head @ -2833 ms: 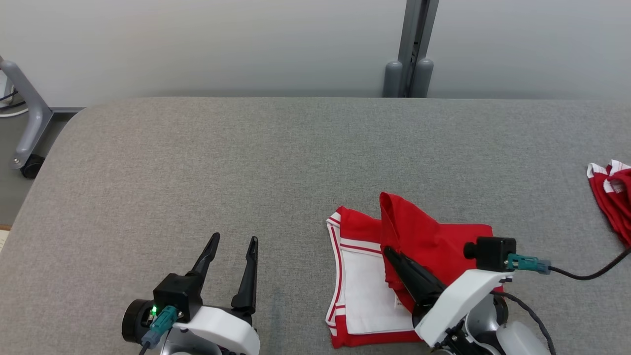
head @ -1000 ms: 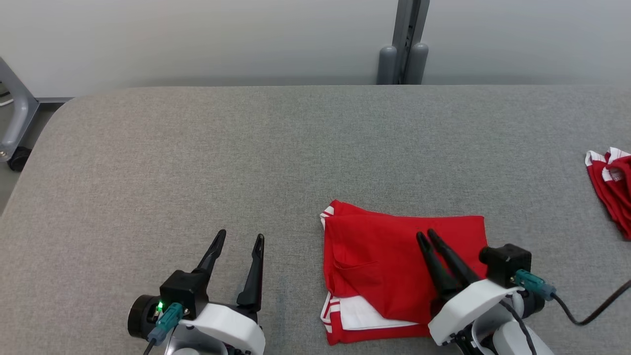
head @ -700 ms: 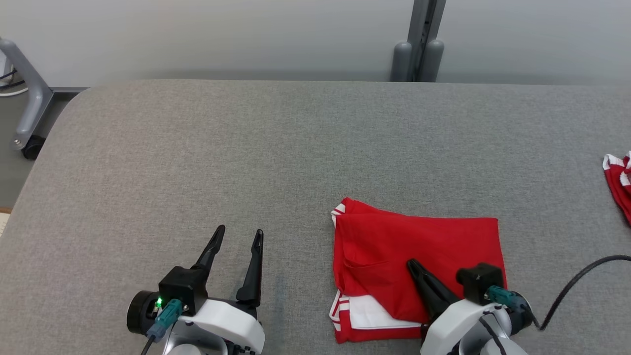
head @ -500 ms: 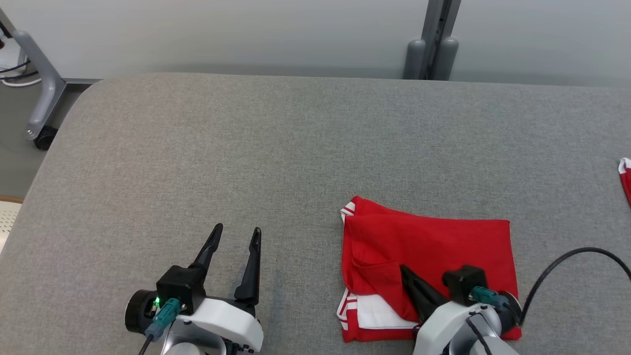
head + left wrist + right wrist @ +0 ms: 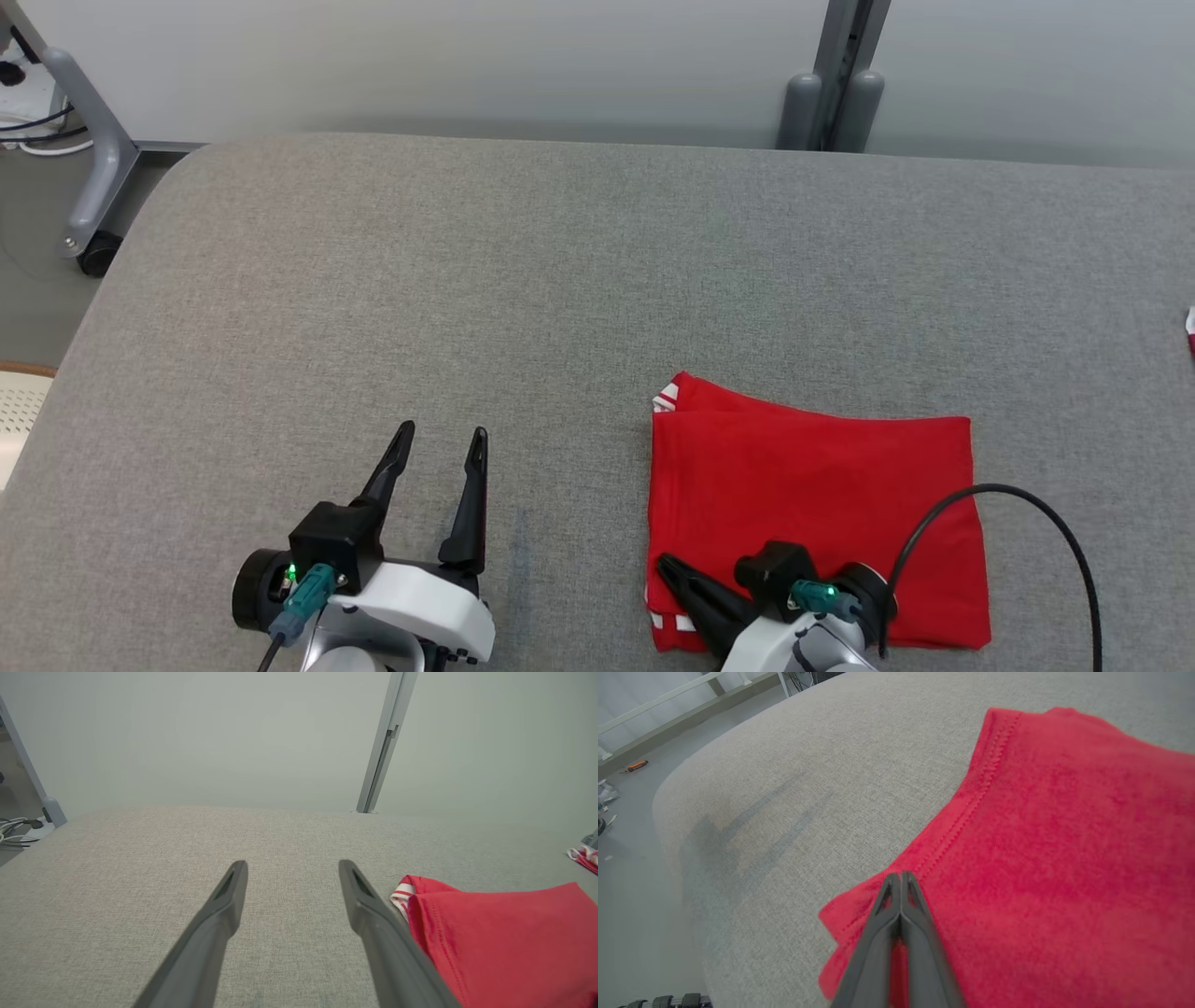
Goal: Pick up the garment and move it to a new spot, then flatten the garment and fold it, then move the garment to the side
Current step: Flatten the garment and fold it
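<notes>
Folded garment on the table, near right side.
You see its long axis run left to right, striped edge leftward; right gripper pressed together at its near-left corner, left gripper spread apart.

Soft, even light is falling from overhead onto the counter, making the head view bright and crisp; a faint shadow is lying beside the left pincer. In the right wrist view dark streaks are spreading over the counter beside the red garment, whose weave is looking smeared and saturated; the right pincer is softening toward the bottom edge. In the left wrist view the wide lens is bowing the counter's far edge; the finger bases are blurring near the lens.
</notes>
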`<state>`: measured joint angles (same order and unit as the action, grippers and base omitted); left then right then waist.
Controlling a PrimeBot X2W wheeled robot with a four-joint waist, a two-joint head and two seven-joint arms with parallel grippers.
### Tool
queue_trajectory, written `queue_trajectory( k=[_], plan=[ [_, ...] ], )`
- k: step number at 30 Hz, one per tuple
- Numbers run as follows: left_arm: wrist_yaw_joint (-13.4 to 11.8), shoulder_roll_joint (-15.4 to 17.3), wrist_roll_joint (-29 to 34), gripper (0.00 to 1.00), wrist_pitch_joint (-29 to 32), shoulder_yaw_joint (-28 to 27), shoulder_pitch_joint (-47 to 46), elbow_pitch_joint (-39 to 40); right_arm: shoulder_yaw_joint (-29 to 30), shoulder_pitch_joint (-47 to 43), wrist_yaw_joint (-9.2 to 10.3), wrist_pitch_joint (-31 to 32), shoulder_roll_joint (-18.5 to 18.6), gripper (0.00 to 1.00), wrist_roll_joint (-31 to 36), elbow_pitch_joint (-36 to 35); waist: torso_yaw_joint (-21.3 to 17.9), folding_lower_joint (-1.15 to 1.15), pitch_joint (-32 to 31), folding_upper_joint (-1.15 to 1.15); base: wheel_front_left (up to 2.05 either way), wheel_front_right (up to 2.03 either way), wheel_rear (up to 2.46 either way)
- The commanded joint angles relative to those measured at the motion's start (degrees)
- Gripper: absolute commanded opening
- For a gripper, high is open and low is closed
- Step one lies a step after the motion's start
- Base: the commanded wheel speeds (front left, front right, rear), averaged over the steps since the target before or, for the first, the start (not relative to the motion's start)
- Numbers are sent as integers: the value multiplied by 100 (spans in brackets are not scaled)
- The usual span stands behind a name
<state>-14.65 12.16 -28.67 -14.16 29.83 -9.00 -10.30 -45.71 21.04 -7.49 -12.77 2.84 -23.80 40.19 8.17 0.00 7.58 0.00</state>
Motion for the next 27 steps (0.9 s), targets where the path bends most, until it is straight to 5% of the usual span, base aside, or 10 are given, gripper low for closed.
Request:
queue_trajectory(
  k=[1, 6, 17, 23, 24, 27],
  plan=[
    [-14, 31, -15, 100, -21, -22, -54, -12, -77, 18, 0, -54, 19, 0, 13, -13, -25, 0, -14, 0, 0, 0, 0],
    [-34, 62, -24, 100, -31, -26, 1, -6, 237, 50, 0, -205, 28, 0, 103, -237, -136, 0, -73, 0, 0, 0, 0],
    [-15, 118, 35, 100, 4, 72, 21, 13, 2361, -533, 0, -244, 26, 2, 1068, -1771, -400, 0, -254, 0, 0, 0, 0],
    [-24, 116, 100, 100, -22, 92, -111, -32, 3423, -1095, 0, -245, 23, 49, 1521, -2715, -541, 0, -362, 0, 0, 0, 0],
    [-37, 110, 105, 100, -32, 80, -117, -44, 3568, -1178, 0, -246, 22, 93, 1539, -2826, -564, 0, -381, 0, 0, 0, 0],
    [-44, 72, 84, 100, -54, 44, -92, -88, 3911, -1396, 0, -246, 23, 100, 1558, -3030, -617, 0, -435, 0, 0, 0, 0]
  ],
)
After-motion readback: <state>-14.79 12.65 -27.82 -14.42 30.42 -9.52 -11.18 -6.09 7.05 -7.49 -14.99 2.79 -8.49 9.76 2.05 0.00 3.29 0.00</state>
